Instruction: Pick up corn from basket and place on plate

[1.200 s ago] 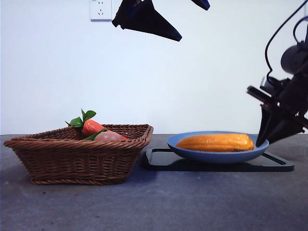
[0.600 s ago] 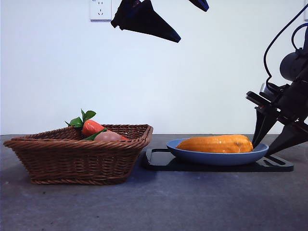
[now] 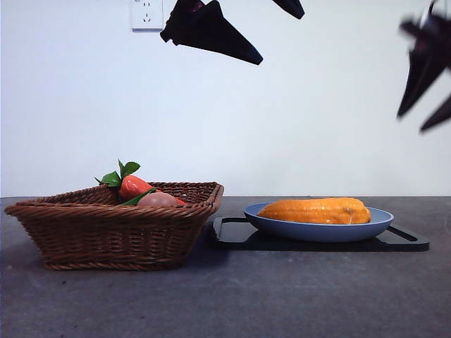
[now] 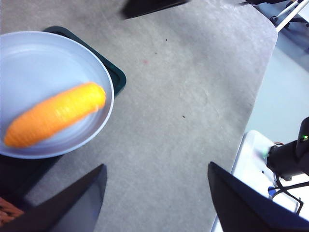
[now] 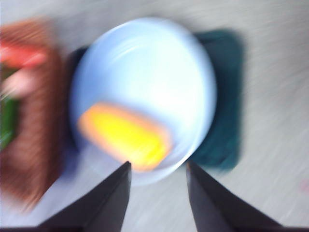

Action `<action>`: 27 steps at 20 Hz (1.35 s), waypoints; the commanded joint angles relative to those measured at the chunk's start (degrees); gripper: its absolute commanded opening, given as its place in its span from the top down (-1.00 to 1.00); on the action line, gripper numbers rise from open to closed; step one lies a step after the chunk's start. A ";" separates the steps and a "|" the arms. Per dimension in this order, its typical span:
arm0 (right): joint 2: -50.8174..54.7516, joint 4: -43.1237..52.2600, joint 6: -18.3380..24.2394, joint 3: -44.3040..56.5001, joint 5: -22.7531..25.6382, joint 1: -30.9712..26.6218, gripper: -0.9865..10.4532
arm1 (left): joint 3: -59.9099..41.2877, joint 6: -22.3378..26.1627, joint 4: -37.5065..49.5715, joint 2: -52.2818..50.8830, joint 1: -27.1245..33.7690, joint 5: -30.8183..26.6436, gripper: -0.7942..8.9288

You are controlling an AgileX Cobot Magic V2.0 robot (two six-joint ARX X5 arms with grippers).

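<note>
Front view is showing the right gripper (image 3: 428, 84) lifting clear: a second ago it was sitting low beside the plate (image 3: 318, 227), and now it is hanging high at the edge of the scene, blurred with motion, its jaws apart and carrying nothing. By my reading, that is meaning the placing is done and only the retreat is remaining. The left gripper (image 3: 239, 32) is waiting overhead, jaws spread wide and empty.

The basket (image 3: 116, 229), dark-brown woven wicker with flaring sides and a braided rim, is standing left of the plate. The plate, smooth matte light blue with a raised rim, is resting on a flat black tray (image 3: 320, 243). The corn (image 3: 316, 210), glossy orange-yellow, long and tapered, is lying flat on the plate.
</note>
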State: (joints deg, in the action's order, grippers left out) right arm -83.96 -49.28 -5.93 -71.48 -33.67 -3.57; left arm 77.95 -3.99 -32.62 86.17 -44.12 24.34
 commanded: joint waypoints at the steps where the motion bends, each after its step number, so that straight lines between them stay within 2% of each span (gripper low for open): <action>1: 6.27 -6.88 6.54 -1.27 -2.60 1.05 0.50 | 1.53 0.35 -0.74 0.28 -0.39 0.04 0.14; 4: 14.86 -13.05 9.18 -1.27 -2.36 3.37 0.50 | 1.53 0.55 -2.73 0.28 0.20 0.04 0.15; 9: 23.69 -20.39 10.86 -1.14 -2.32 6.49 0.55 | 1.53 0.50 -4.07 0.28 0.68 0.04 0.36; 11: 25.62 -22.16 11.87 -0.81 -2.32 7.80 0.71 | 1.53 0.50 -4.31 0.28 0.66 0.04 0.52; 13: 27.02 -22.69 13.77 -0.04 -2.34 8.92 0.83 | 1.53 0.55 -5.03 0.28 0.66 0.04 0.80; 27: 27.19 -21.92 13.46 0.35 -2.36 9.70 0.83 | 1.53 0.52 -3.45 0.28 0.66 0.04 0.82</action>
State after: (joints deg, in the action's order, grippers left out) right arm -56.25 -71.55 7.46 -70.78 -35.90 6.00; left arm 77.95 -3.99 -36.75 86.17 -43.13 24.32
